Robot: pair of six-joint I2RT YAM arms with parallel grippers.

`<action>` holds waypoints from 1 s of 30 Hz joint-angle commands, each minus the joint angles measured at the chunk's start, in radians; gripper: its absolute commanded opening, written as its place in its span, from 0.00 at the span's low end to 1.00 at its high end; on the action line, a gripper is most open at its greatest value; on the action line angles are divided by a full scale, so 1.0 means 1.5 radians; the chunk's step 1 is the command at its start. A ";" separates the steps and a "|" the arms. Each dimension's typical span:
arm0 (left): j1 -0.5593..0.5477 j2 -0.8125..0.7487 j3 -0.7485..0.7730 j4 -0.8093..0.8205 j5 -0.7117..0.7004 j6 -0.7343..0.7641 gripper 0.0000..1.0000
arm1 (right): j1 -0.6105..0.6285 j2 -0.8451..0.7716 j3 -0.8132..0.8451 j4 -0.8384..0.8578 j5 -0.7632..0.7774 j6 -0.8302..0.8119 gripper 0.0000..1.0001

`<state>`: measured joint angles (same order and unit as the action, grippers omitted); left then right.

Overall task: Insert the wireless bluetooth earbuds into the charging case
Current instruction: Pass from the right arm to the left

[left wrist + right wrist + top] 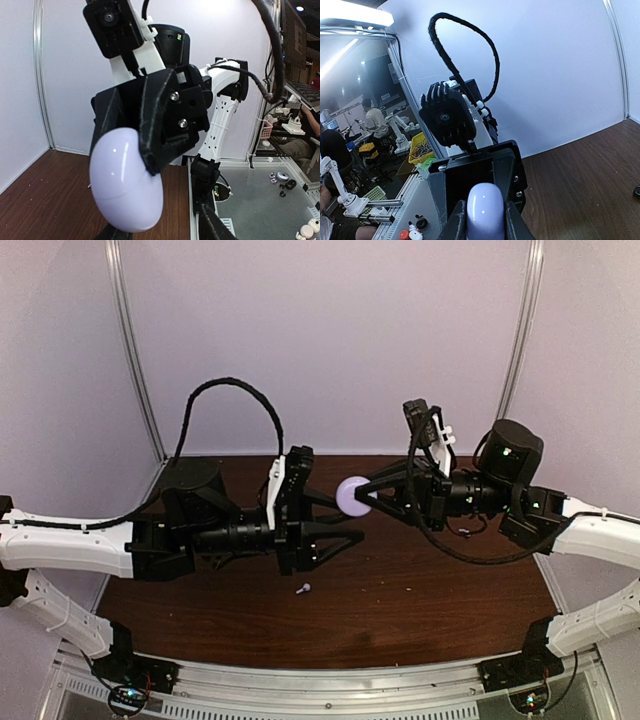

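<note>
My right gripper is shut on the charging case, a smooth pale-lilac egg-shaped shell, and holds it well above the brown table. In the right wrist view the case sits between my fingers. My left gripper is open and faces the case from the left, with one finger farther back and one nearer the front, not touching it. The left wrist view shows the case close up in the right gripper's black jaws, with a faint seam and the lid shut. One tiny white earbud lies on the table below the left gripper. The other earbuds are not visible.
White walls enclose the table at the back and sides. An aluminium rail runs along the near edge between the arm bases. A small dark item lies on the table at the right edge of the right wrist view.
</note>
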<state>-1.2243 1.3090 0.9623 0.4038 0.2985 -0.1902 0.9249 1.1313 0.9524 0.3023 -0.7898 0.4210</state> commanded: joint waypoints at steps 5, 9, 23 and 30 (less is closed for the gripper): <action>0.001 -0.014 -0.005 0.102 -0.029 -0.025 0.41 | 0.007 0.003 0.006 0.028 -0.010 -0.002 0.12; 0.001 -0.008 0.000 0.101 -0.025 -0.025 0.40 | 0.008 0.006 0.001 0.035 -0.012 0.003 0.12; 0.002 0.011 0.013 0.106 -0.031 -0.053 0.29 | 0.013 0.008 -0.005 0.040 -0.006 0.003 0.12; 0.002 0.010 0.012 0.113 -0.040 -0.062 0.29 | 0.015 0.002 -0.010 0.042 0.004 0.001 0.12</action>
<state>-1.2236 1.3224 0.9596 0.5014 0.2459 -0.2630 0.9386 1.1412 0.9485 0.3344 -0.8074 0.4248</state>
